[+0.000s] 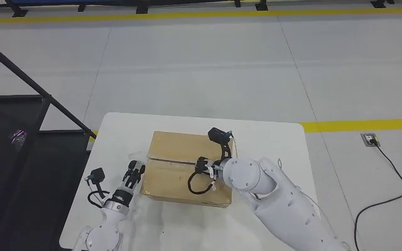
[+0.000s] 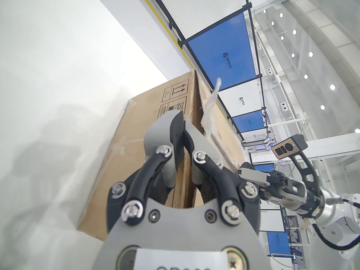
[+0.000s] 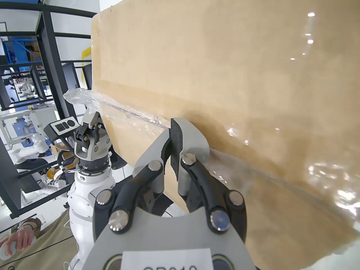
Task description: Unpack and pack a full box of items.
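A closed cardboard box [image 1: 182, 179] lies in the middle of the white table [image 1: 270, 144]. Clear tape [image 3: 112, 105] runs along its top seam, crumpled and lifted, with a loose end [image 2: 213, 94] sticking up at the box's left end. My right gripper [image 1: 202, 166] is over the box top, shut, its tips [image 3: 174, 130] resting on the seam against the tape; I cannot tell if any tape is pinched. My left gripper [image 1: 134, 168] is shut and sits just off the left end of the box [image 2: 140, 147], tips [image 2: 182, 125] near its upper edge.
A black metal frame [image 1: 38, 94] stands off the table's left side. Bare table surface lies to the right of the box and in front of it. The floor beyond has a yellow line [image 1: 352, 125].
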